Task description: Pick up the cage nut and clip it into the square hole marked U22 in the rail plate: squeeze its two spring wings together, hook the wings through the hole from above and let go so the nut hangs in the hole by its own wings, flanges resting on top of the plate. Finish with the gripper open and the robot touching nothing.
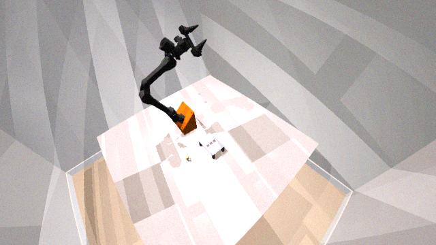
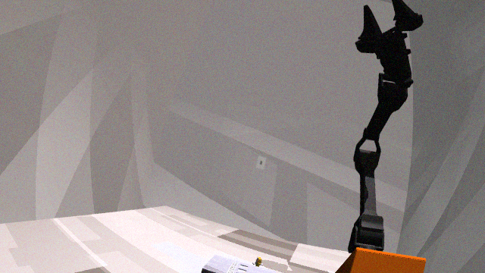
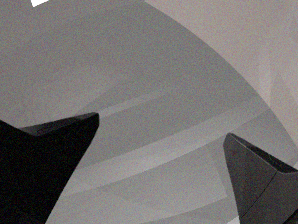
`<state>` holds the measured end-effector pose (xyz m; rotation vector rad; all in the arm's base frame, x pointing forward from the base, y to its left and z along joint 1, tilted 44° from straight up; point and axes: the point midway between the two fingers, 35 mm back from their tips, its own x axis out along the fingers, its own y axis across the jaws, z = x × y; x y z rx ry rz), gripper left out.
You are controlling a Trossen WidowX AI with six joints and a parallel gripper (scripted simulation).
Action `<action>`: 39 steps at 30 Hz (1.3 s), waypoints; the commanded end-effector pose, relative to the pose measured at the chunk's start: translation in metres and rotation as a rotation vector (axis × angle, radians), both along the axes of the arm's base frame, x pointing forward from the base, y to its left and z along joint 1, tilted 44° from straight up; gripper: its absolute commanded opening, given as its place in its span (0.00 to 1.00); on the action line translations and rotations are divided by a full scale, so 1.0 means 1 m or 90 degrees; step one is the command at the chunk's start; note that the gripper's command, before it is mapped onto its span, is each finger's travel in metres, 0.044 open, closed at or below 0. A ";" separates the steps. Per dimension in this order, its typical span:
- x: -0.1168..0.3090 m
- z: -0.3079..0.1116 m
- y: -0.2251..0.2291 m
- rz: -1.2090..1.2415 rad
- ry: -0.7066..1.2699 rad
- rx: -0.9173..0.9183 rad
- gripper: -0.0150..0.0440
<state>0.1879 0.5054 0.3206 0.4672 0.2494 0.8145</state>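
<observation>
My gripper (image 1: 202, 32) (image 2: 379, 3) (image 3: 162, 129) is wide open and empty, raised high above the table and pointing up and away from it. The small yellow and grey cage nut (image 1: 188, 158) (image 2: 258, 262) sits on the table beside the rail plate, left of it in the top view. The pale rail plate (image 1: 215, 148) (image 2: 217, 263) stands on short dark feet, with several square holes; their markings are too small to read, so I cannot tell which is U22. The wrist view shows only the fingers and grey walls.
The orange block (image 1: 189, 120) (image 2: 390, 262) at the arm's base stands close behind the rail plate. The pale table (image 1: 235, 218) (image 2: 125, 231) carries patchy shadows, and its edges drop to a wooden floor (image 1: 293, 204) at both front sides.
</observation>
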 end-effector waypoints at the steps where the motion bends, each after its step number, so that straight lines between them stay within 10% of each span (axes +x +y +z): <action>1: 0.060 -0.025 -0.040 -0.097 0.052 -0.045 1.00; 21: 0.214 -0.143 -0.306 -0.575 0.324 -0.219 1.00; 39: 0.128 -0.207 -0.587 -1.083 0.664 -0.321 1.00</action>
